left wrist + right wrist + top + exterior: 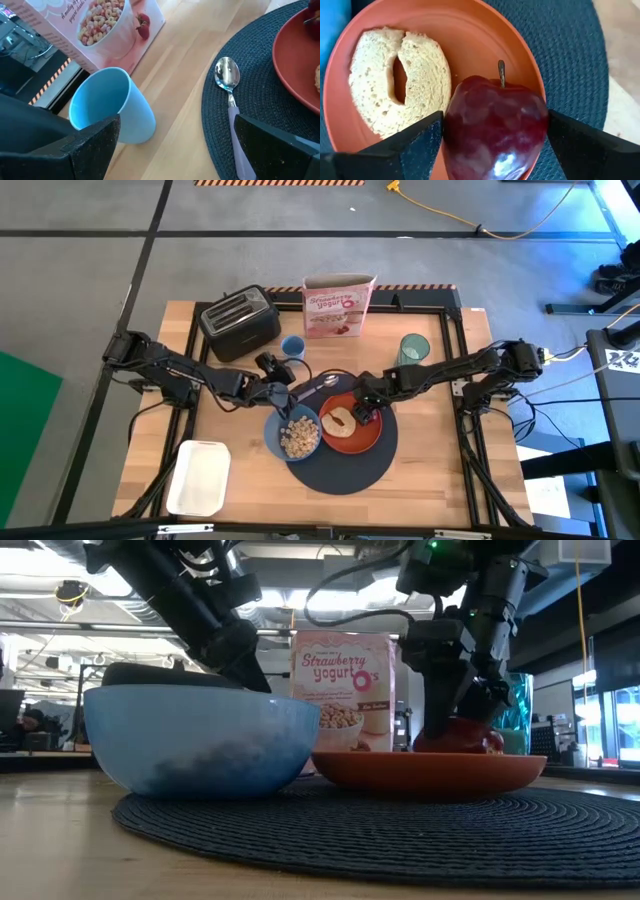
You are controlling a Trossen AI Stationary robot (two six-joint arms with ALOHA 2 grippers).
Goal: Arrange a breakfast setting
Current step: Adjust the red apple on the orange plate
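Note:
On the round dark mat (345,470) stand a blue bowl (293,435) of cereal and an orange plate (352,438). A bagel half (395,80) with a hole in it lies on the plate. My right gripper (368,412) is shut on a red apple (495,120) over the plate's right part. A metal spoon (227,77) lies with its bowl on the mat's far edge. My left gripper (175,150) hangs open above the spoon's handle, next to a small blue cup (112,107), touching nothing. The green cup (413,348) stands on the table at the far right. My right gripper pinches the apple's two opposite sides (451,130) between its fingers, coming steeply from above with the stem pointing up. In the low view the apple's underside (462,745) is behind the plate's rim, so whether it rests on the plate I cannot tell.
A black toaster (240,320) and a cereal box (338,305) stand along the far edge. A white tray (198,478) lies at the near left. Bare wood shows right of the mat and along the near edge.

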